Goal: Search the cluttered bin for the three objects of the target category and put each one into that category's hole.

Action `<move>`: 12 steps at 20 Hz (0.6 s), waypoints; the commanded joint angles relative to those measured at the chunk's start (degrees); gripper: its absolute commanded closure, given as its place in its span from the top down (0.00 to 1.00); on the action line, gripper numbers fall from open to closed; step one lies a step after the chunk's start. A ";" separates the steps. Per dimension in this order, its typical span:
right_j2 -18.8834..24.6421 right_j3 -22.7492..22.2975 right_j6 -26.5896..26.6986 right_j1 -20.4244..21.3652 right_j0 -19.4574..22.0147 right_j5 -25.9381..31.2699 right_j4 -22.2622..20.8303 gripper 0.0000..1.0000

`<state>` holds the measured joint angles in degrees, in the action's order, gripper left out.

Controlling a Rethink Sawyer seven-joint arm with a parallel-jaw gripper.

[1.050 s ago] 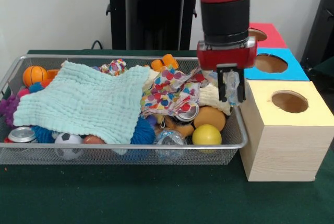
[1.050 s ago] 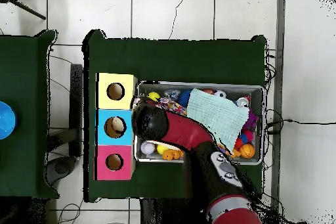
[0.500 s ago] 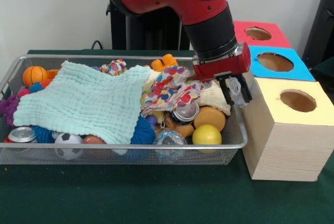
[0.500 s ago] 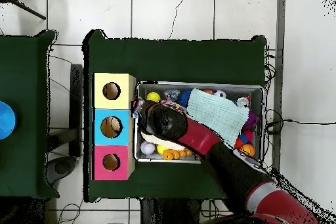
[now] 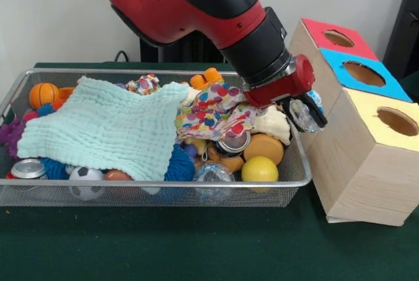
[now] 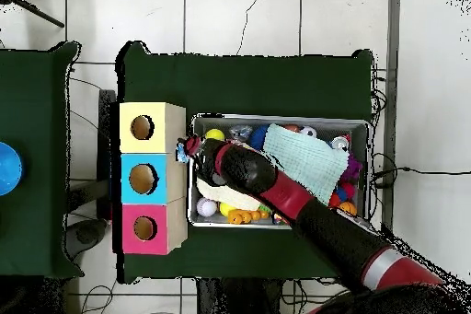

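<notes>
At the front of the wire bin [image 5: 150, 192], a yellow ball [image 5: 259, 169], a soccer ball [image 5: 85, 181] and a silver can [image 5: 27, 169] lie where they lay a second ago, and the mint cloth [image 5: 105, 127] is spread over the left half as before. Only the polka-dot cloth among the clutter is seen to have shifted.

The main change is found at the bin's right end. The row of wooden boxes [image 5: 366, 163] is now tipped away from the bin, its bin-side bottom edge lifted off the green table [image 5: 196, 248], whereas a second ago it stood flat and square. In the overhead view the same row [image 6: 144, 178] is displaced away from the bin and is skewed.

The gripper [image 5: 306, 112] has been swung outward and is now pressed against the side wall of the boxes, between bin rim and box. It is closed on a crumpled clear object [image 5: 302, 114], possibly a small plastic bottle; what it is cannot be told for sure. The object is held below the tops of the boxes, beside the yellow-topped hole [image 5: 396, 121] rather than above it.

It is judged that the boxes are being shoved by the arm [image 5: 216, 12], and that the object cannot be dropped in until the gripper is raised above the holes.
</notes>
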<state>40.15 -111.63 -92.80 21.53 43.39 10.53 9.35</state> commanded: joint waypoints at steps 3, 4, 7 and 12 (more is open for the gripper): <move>-47.53 21.31 -13.96 17.16 -46.36 29.19 -12.76 0.00; -54.50 25.10 -15.82 15.33 -51.40 30.72 -14.57 0.00; -66.10 31.88 -19.96 11.54 -59.82 36.60 -18.63 0.00; -64.72 27.85 -23.97 11.50 -59.68 38.03 -16.20 0.00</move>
<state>-10.79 -88.82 -94.29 33.20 -10.30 37.36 -5.15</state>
